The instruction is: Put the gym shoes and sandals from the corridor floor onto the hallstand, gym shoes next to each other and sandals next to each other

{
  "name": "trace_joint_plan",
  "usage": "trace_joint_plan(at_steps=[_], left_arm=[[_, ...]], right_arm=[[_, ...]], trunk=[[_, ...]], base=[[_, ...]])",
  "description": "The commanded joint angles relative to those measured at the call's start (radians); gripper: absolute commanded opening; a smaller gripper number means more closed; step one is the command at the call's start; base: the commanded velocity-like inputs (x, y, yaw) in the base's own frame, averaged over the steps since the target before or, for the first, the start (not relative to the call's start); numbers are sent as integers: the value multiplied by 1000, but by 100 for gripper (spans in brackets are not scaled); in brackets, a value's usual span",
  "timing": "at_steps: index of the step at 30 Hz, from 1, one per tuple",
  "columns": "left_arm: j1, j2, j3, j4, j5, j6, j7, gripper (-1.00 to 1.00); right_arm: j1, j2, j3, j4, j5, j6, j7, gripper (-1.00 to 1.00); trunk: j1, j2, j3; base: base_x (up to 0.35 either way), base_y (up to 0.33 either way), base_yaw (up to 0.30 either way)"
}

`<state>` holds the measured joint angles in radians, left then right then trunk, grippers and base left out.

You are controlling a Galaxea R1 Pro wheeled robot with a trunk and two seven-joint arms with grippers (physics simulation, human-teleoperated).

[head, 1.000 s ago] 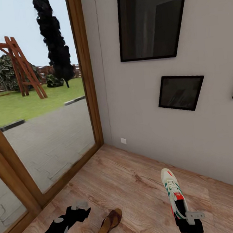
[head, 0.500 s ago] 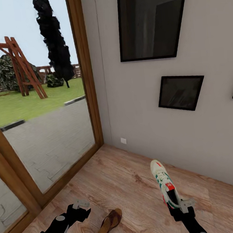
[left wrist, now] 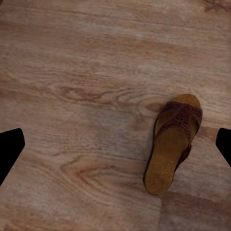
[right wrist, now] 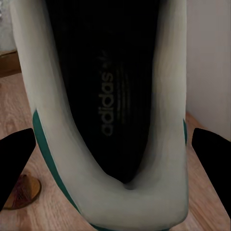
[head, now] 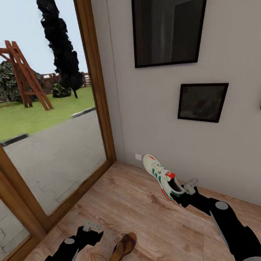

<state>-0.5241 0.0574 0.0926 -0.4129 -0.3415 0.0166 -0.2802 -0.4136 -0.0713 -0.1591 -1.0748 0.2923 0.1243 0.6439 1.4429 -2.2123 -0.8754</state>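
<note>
Raised and carried toward frame centre since the earlier head views: gym shoe (head: 161,176), previously low at lower right, toe now tilted up-left toward the wall corner. Held by the heel in right gripper (head: 184,193), fingers clamped on the collar; dark insole seen close in right wrist view (right wrist: 108,96). Hung clear of corridor floor (head: 136,201). Left gripper (head: 92,231) at lower left, fingers spread wide and holding nothing, hovering just beside sandal (head: 122,250), which lay flat on the planks, tan footbed up (left wrist: 173,142). Step judged: transport of first shoe. Next move judged to call for turning toward the rack, unseen here. Noted also: glass door (head: 47,126), framed pictures (head: 202,102).
</note>
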Motion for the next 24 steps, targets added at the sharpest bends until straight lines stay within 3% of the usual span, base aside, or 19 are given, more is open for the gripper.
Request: trace_joint_plan(at_steps=[1,10,24], left_arm=[[0,-1,9,-2,-8,2,-8,100],[-1,0,9,-4,-8,3,-31,100],[-1,0,8,-1,-10,3,-33,100]], right_arm=[[-1,0,-2,-3,4,6,8,-100],[0,-2,-1,-7,4,10,14,-100],[0,-2,-2,-8,3,9,15,-100]], trunk=[[4,-8,-4],[38,-71,-34],[92,-169,-99]], base=[[0,0,0],[0,0,0],[0,0,0]])
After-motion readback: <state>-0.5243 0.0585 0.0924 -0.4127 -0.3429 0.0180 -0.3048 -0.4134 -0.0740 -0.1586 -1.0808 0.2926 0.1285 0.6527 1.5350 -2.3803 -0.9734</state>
